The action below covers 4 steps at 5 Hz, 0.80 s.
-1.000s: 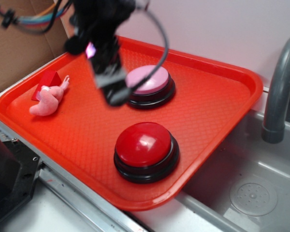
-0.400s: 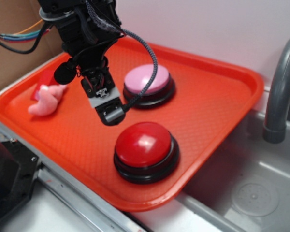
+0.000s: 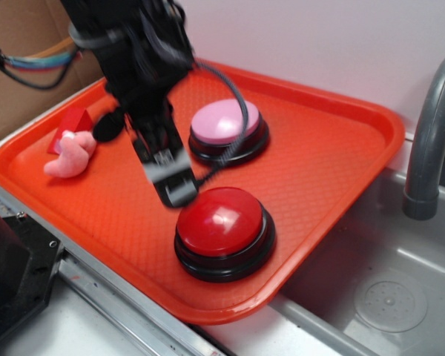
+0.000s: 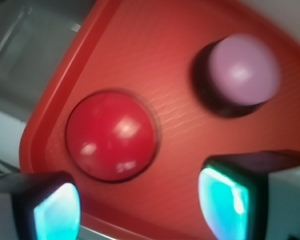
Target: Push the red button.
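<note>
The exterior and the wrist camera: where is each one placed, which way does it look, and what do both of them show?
Exterior: stands off the robot, above one corner of the red tray, looking down at an angle; it shows the black arm and the tool near the red button.
Wrist: rides on the arm, looking down between the two fingertips at the tray.
Shared: the red button, the pink button and the tray.
</note>
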Available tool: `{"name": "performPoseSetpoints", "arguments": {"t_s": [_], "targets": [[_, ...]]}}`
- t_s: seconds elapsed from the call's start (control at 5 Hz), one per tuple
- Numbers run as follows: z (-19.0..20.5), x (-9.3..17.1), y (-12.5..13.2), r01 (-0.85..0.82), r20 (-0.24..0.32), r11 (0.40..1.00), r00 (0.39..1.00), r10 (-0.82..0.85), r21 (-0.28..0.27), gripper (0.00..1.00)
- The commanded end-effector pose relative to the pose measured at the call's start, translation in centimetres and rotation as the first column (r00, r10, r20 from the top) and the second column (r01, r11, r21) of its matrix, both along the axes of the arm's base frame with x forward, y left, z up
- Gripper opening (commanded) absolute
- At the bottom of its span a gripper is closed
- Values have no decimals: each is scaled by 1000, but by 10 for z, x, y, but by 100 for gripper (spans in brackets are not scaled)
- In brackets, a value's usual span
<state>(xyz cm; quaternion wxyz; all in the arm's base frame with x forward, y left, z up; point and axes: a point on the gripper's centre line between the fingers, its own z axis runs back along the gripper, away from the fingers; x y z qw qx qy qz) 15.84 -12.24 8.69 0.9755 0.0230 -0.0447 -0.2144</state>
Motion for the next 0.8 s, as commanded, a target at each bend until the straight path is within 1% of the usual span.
{"name": "performPoseSetpoints", "arguments": {"t_s": [0.0,0.2,0.4,0.6], "targets": [[-18,4,-8,-14,-66,998,998,10,-64,100],[-28,8,-8,-19,14,999,1000,20,-49,100],[-37,14,-12,-27,65,999,997,30,-47,100],[-41,15,-13,-30,19,997,999,32,-70,100]]}}
